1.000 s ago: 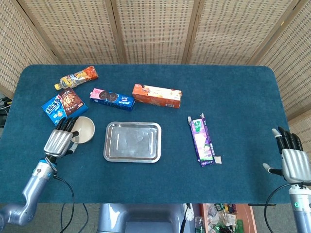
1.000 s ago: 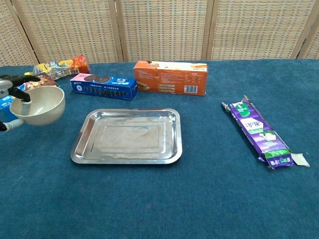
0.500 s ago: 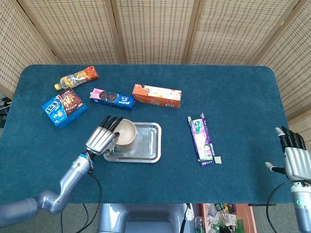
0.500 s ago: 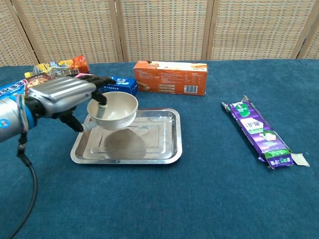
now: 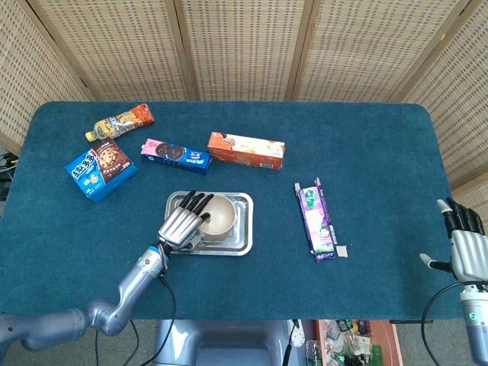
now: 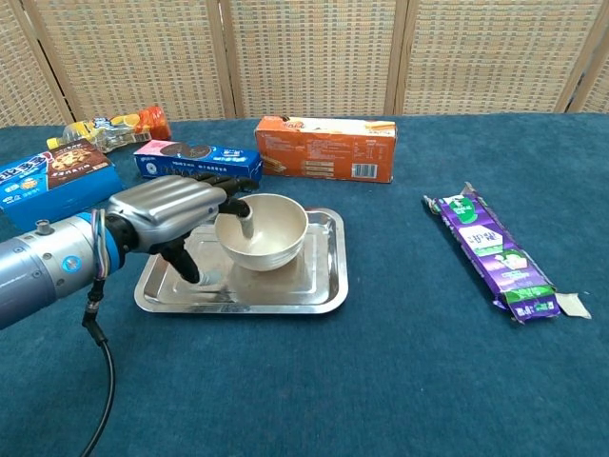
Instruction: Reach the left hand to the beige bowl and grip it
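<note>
Chest view shows the left hand (image 6: 176, 211) holding the round beige bowl (image 6: 261, 231) by its rim, with a finger hooked inside and the thumb (image 6: 181, 265) down below; the bowl sits right in front of the hand, over the shiny metal tray (image 6: 324, 286); I cannot tell if the bowl rests on the tray or hangs just above it.

A second ago the bowl was far off to the hand's outer side, near the blue cookie box (image 5: 101, 169); half a second ago it was over the left part of the tray; now it is over the middle of the tray, and the hand came along with it; so the gripping looks done, and the bowl went along with the hand all the way without slipping out.

Beyond the hand lie the long blue biscuit box (image 6: 198, 161) and the orange carton (image 6: 325, 148); the yellow and orange drink bottle (image 6: 112, 127) is out past the blue cookie box; the purple packet (image 6: 494, 252) lies well apart, toward the other arm.

The right hand (image 5: 466, 250) waits at the right table edge, fingers straight and apart, holding nothing; it has hardly moved.
</note>
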{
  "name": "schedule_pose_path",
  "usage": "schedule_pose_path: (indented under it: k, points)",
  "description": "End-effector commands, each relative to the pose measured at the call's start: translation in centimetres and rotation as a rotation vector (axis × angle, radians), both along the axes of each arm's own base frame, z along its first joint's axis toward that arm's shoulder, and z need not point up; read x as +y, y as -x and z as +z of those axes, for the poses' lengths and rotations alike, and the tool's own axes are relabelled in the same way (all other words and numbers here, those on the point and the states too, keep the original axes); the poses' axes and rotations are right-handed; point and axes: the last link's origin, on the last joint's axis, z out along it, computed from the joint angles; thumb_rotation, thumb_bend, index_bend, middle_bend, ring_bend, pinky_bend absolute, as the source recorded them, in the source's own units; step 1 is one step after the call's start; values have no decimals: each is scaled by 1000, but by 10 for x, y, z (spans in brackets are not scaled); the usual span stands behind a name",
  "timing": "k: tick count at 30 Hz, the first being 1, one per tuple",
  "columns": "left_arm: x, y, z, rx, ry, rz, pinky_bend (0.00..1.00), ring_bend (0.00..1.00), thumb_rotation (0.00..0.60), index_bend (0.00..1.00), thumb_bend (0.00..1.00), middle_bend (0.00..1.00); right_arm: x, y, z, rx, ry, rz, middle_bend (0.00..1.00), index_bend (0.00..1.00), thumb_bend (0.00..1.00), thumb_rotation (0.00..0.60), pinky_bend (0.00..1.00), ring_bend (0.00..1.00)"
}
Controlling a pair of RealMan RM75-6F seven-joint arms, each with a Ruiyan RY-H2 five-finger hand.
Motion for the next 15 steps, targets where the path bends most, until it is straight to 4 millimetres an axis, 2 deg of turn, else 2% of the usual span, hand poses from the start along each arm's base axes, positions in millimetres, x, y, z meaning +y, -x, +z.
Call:
schedule_pose_path:
  k: [1, 5, 7, 12, 15]
  points:
    - [-4, 6, 26, -33, -28, 25, 0, 0, 600, 0, 0, 0, 1, -1, 0, -1, -1, 5, 0, 0, 0, 600, 0, 0]
    - [-11, 23, 75, -64, -132, 73, 0, 0, 600, 0, 0, 0, 4, -4, -1, -3, -5, 18, 0, 0, 0, 600, 0, 0]
    - [-19, 39, 104, -56, -204, 106, 0, 0, 600, 0, 0, 0, 5, -5, -1, -2, -4, 26, 0, 0, 0, 600, 0, 0]
    - [-49, 88, 168, -33, -397, 237, 0, 0, 600, 0, 0, 0, 8, -7, -1, 11, 0, 40, 0, 0, 0, 600, 0, 0]
    - [-71, 115, 193, -43, -463, 312, 0, 0, 600, 0, 0, 0, 8, -8, -1, 23, 13, 49, 0, 0, 0, 600, 0, 0]
